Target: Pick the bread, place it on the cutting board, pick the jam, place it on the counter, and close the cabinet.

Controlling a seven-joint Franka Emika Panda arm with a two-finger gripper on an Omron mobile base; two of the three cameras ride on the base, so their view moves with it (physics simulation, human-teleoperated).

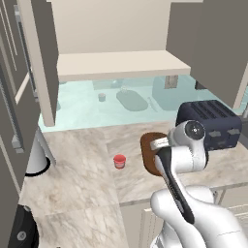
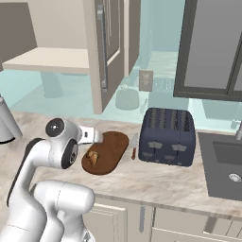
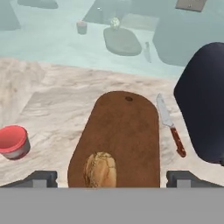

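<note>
Brown board: the cutting board [image 3: 120, 135] fills the centre of the hand view, with the bread [image 3: 100, 169] resting on its near end, at the lower middle.
Red jar: the jam [image 1: 119, 161] stands on the counter [image 1: 77, 169] at mid-frame in the left base view, left of the board and apart from it.
Knife: a red-handled knife [image 3: 170, 126] lies between the board and the navy toaster [image 2: 168, 136]; the left base view hides it behind the arm.
Cabinet: the cabinet [image 1: 116, 64] doors stand open at the top.
Gripper: the gripper [image 3: 111, 178] has its finger tips spread wide at the bottom corners, holding nothing.
</note>
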